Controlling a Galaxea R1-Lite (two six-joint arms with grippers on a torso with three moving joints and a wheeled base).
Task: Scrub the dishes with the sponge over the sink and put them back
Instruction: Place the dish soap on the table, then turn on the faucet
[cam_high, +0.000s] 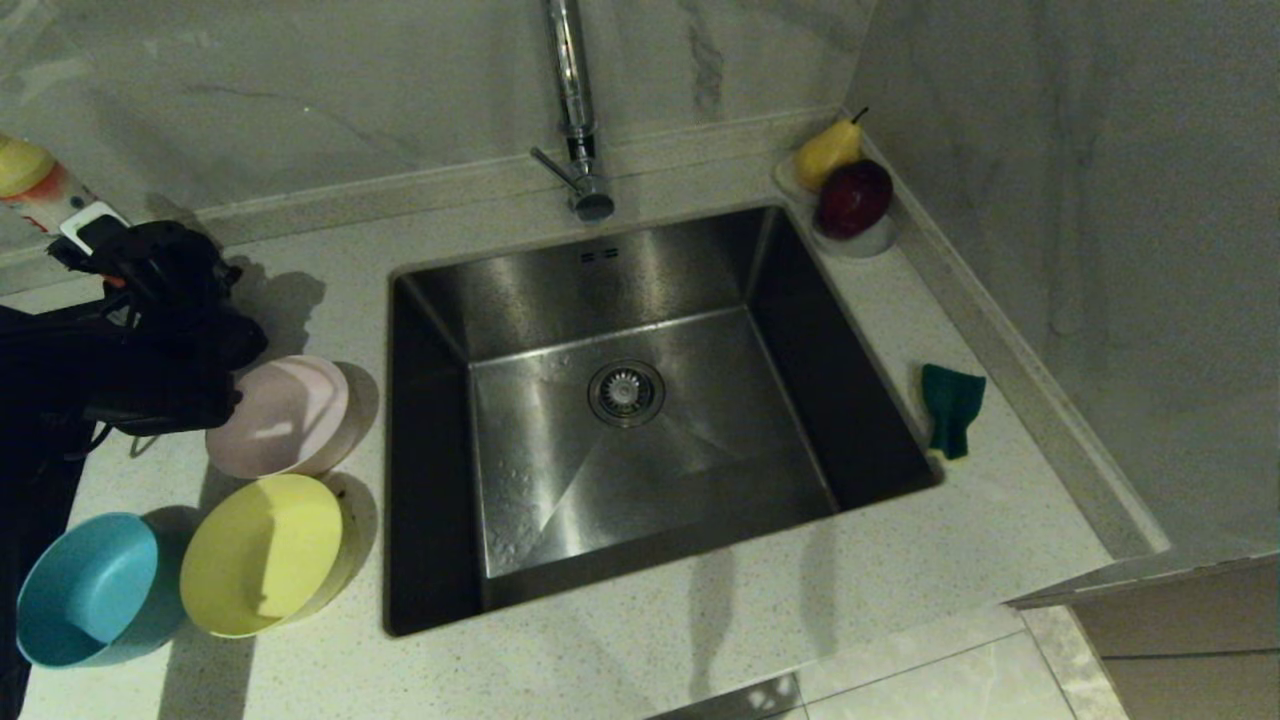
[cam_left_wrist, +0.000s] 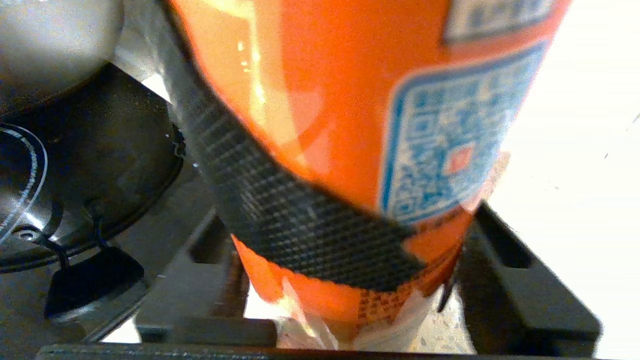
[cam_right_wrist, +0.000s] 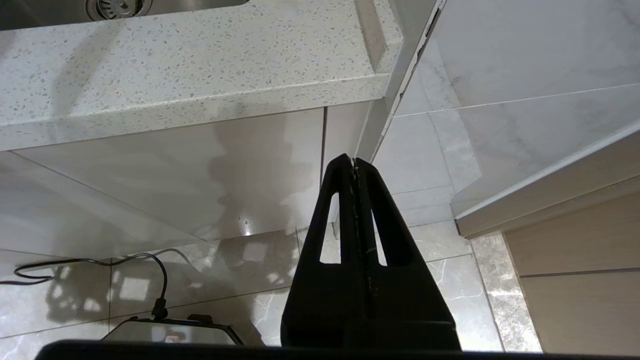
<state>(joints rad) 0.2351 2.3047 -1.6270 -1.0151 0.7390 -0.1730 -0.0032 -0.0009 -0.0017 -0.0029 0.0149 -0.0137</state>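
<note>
Left gripper (cam_high: 100, 250), far left of the sink (cam_high: 430, 400), straddles orange bottle (cam_left_wrist: 320, 125) (clamped or released: cannot tell); best kept upright, unsqueezed. Sponge (cam_high: 952, 408) lies right of sink; right gripper (cam_right_wrist: 354, 162) clenched, parked below.

3 bowls (cam_high: 270, 500), 1 sponge (cam_high: 952, 408), 1 sink (cam_high: 640, 400), 1 faucet (cam_high: 575, 110), seemingly 2 fruits (cam_high: 845, 180), 1 orange bottle (cam_left_wrist: 350, 150)

kitchen: sink (cam_high: 640, 400), faucet (cam_high: 572, 100), countertop (cam_high: 700, 620).
</note>
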